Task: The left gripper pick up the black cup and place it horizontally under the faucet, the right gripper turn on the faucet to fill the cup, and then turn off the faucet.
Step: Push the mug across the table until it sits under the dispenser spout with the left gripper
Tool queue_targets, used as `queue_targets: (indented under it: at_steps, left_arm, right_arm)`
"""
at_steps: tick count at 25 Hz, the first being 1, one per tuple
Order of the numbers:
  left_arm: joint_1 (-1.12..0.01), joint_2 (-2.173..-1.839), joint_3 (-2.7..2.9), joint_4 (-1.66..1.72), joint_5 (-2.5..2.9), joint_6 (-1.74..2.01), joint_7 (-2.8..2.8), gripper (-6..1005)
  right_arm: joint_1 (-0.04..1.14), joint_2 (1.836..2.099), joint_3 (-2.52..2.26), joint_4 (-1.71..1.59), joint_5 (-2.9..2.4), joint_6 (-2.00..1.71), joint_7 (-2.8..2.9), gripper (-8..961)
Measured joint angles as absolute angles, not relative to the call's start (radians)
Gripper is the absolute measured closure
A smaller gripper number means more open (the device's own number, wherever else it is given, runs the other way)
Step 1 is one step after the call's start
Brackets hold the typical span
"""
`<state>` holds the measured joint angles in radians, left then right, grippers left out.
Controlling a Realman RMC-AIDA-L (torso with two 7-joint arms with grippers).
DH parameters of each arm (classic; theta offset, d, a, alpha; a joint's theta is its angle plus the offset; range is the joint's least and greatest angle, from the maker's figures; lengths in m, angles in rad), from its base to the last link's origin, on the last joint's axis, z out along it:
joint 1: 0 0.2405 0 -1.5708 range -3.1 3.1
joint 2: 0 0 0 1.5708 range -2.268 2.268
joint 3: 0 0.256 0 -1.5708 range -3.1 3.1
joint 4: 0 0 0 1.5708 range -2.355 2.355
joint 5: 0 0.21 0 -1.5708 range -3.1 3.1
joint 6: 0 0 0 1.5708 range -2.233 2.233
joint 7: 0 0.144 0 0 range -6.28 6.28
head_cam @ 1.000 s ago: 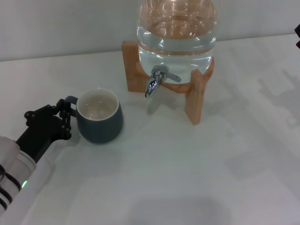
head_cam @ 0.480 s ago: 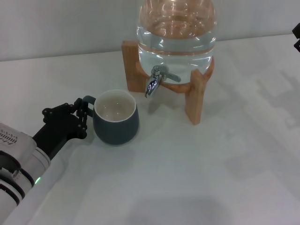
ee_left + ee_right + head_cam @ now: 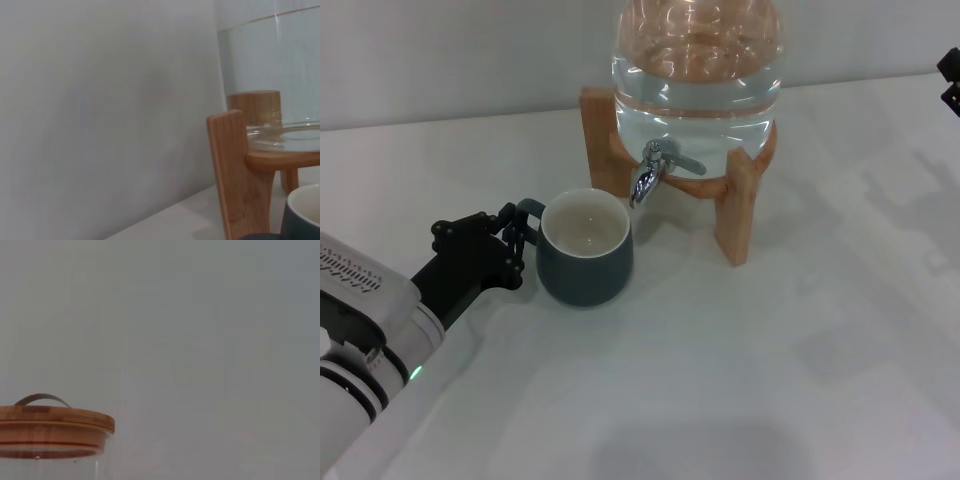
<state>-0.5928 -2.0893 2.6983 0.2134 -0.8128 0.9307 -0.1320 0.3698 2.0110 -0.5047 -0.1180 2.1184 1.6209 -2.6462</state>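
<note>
Fingers of the left tool, a black two-fingered claw on a white arm, are clenching the loop handle of the squat black cup, which is sitting upright on the white worktop at centre left, just below-left of the chrome faucet. Right tool is showing only at the upper right edge; its state cannot be told.

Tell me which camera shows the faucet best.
The head view: the faucet shows whole, spout just above the black cup's rim. The left wrist view shows only the wooden stand, jar and part of the cup; the right wrist view only the lid.
</note>
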Motion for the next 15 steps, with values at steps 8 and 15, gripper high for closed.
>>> queue_targets:
  at_steps: [8, 15]
  left_arm:
    - [-0.609, -2.090, 2.700, 0.215, -0.793, 0.917, -0.132, 915]
    - [-0.616, -2.091, 2.700, 0.227, -0.779, 0.916, -0.132, 915]
  right_arm:
    - [0.374, 2.011, -0.505, -0.118, 2.118, 1.621, -2.644, 96]
    - [0.374, 2.012, -0.507, -0.117, 2.118, 1.621, -2.643, 96]
